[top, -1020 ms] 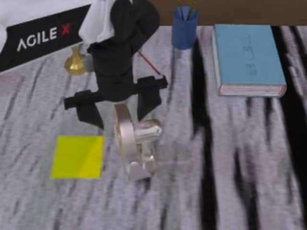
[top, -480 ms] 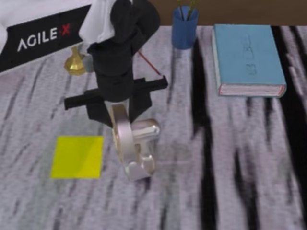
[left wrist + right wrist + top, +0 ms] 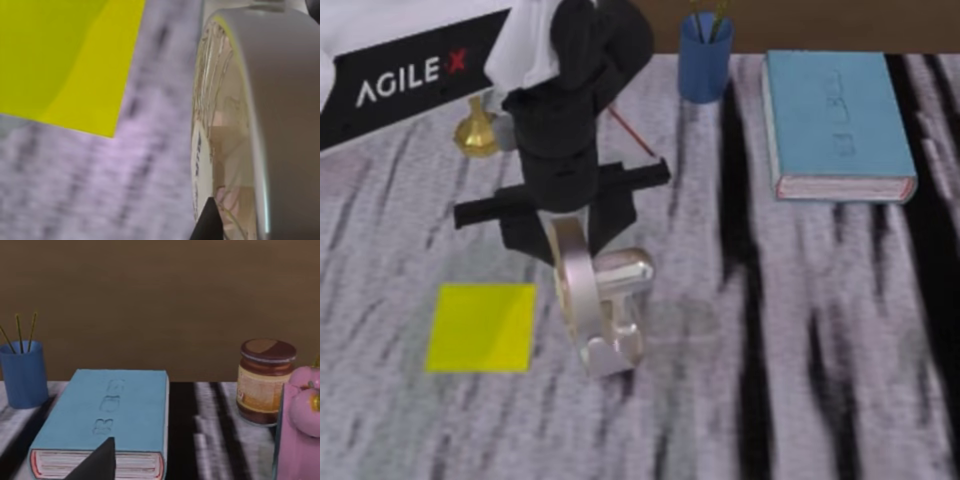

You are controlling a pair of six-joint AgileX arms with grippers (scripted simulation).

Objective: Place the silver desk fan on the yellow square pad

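Left hand [image 3: 570, 240] lift silver desk fan [image 3: 600, 305].

Silver desk fan [image 3: 598, 300]: shiny silver-beige metal. Yellow square pad [image 3: 482, 327]: plain bright yellow. Table [image 3: 820, 400]: pale grey-lilac, streaked black. Book [image 3: 835, 115]: light blue cover, white pages edged red. Pen cup [image 3: 705, 65]: blue. Ornament [image 3: 477, 130]: gold. Left gripper [image 3: 565, 240]: black. Jar [image 3: 264, 382]: brown with beige label. Box [image 3: 300, 440]: pink.
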